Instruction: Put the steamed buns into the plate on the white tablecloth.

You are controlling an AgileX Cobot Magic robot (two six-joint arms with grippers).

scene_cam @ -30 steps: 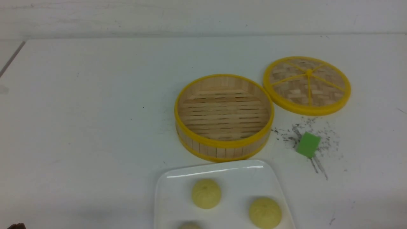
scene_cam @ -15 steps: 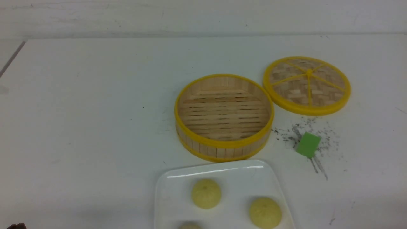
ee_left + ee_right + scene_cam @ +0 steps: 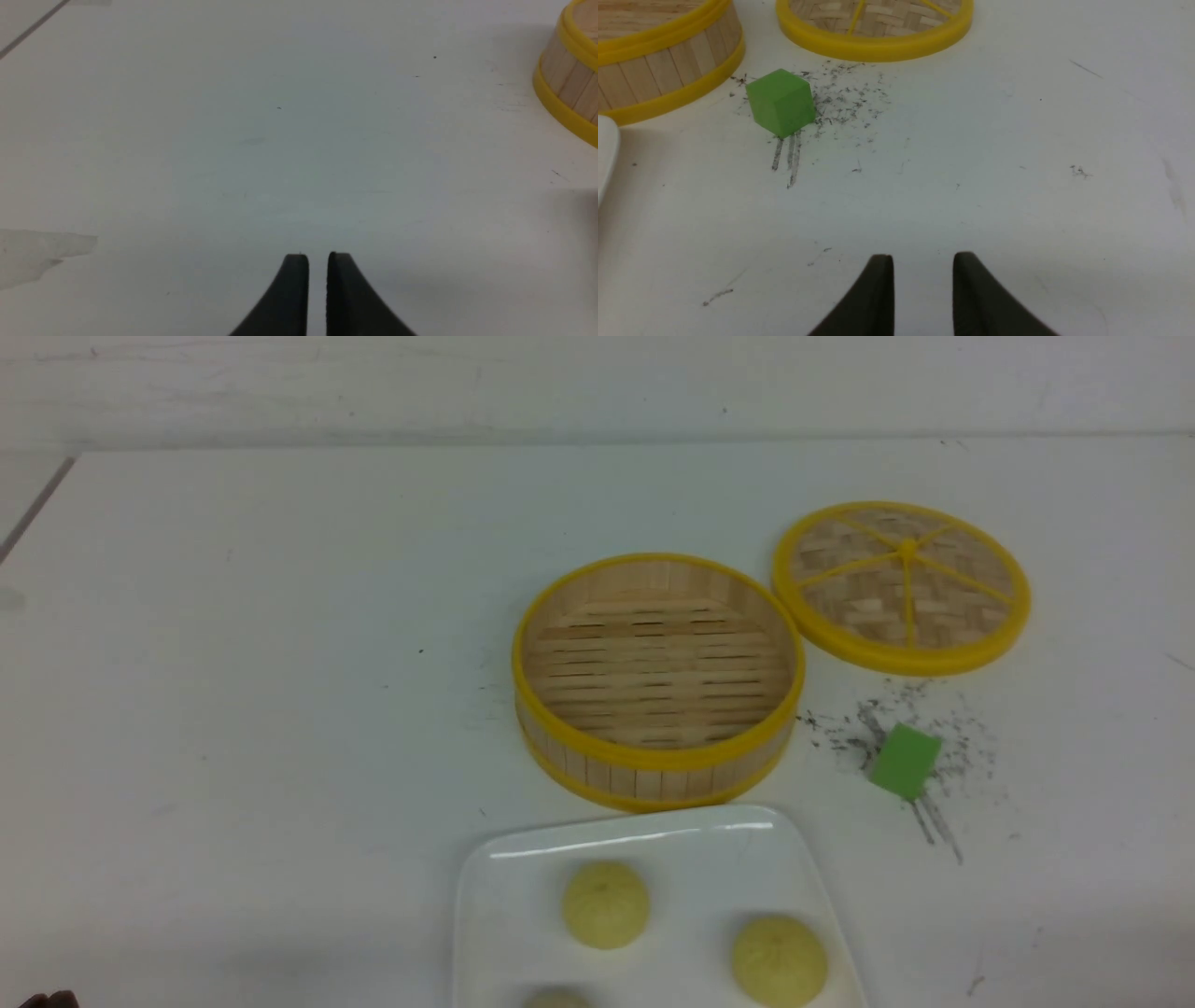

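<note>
Resting on white plate (image 3: 689,896): three buns (image 3: 606,905).

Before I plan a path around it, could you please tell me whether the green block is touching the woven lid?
Apart: the front view shows bare, speckled tablecloth between the green block and the woven lid.

1. Left gripper (image 3: 318,255): two matte black, slender fingers with straight inner edges and narrow, blunt tips.
2. Right gripper (image 3: 923,255): a matching black pair, unmarked where visible.
3. Small dark, rounded robot part (image 3: 50,1000) at the front view's lower-left edge; details unclear.
</note>
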